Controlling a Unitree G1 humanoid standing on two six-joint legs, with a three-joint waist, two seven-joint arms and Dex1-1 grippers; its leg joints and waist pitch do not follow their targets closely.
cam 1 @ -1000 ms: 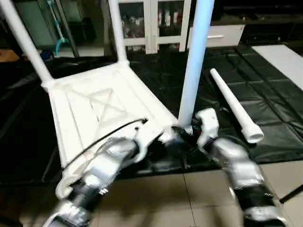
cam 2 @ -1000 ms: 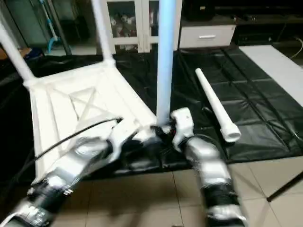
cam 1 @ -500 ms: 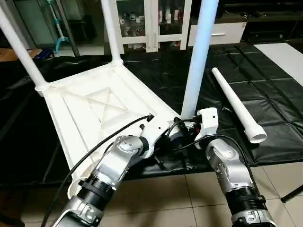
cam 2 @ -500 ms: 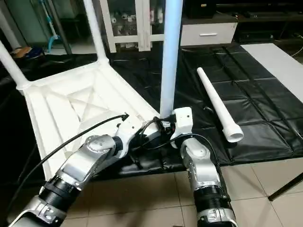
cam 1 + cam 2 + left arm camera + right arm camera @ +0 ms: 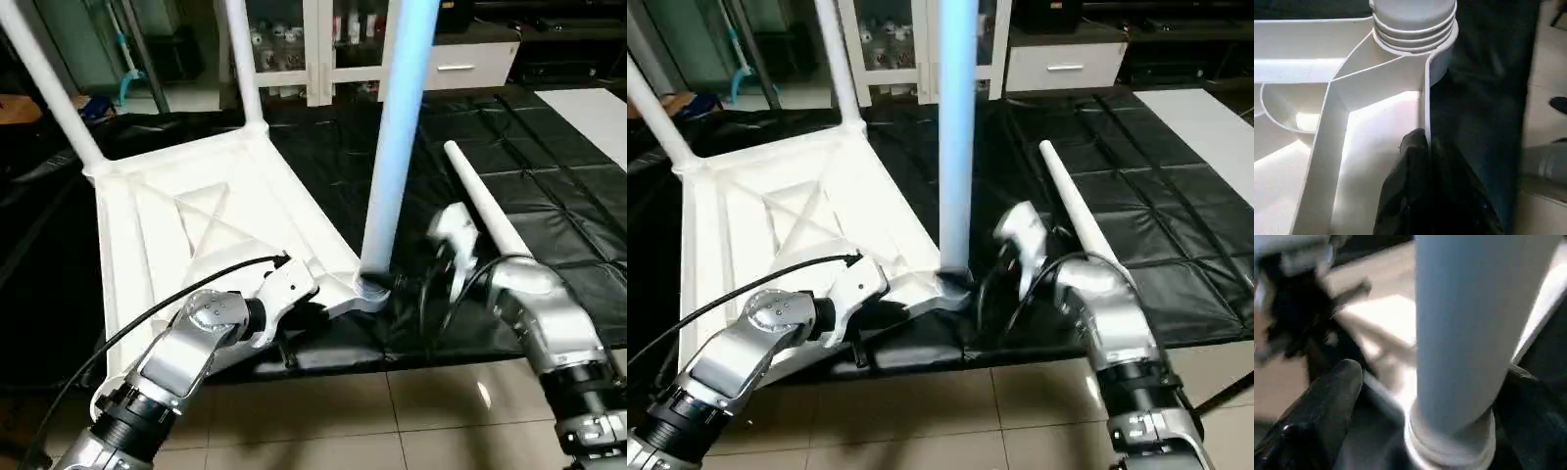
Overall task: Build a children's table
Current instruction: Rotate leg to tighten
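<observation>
Left gripper (image 5: pixel 1422 147): we see its two black fingers nearly closed, tips astride the tabletop's (image 5: pixel 186 235) near rim, just beside the corner socket (image 5: pixel 1415 24). We cannot tell whether they pinch the rim wall or merely rest against it.

Right gripper (image 5: pixel 1415 396): its fingers (image 5: pixel 1322 406) stand wide apart, one on each side of the upright leg (image 5: pixel 397 137), close to the leg's ribbed foot and not clamped on it. In the head views we see the right wrist (image 5: pixel 456 240) just beside this leg, on the side of the loose leg.

Tabletop: it lies upside down on the black mat (image 5: pixel 549 206), ribbed underside up, its near edge at the border of mat and tiled floor (image 5: pixel 392 411).

Legs: three stand upright in corner sockets, namely the near one between the grippers and two at the far corners (image 5: pixel 245 69) (image 5: pixel 49 88). A fourth, loose leg (image 5: pixel 490 211) lies on the mat to the right of the tabletop, apart from it, with its wide end nearer to us.

Background: a white glass-door cabinet (image 5: pixel 323 49) stands beyond the mat.
</observation>
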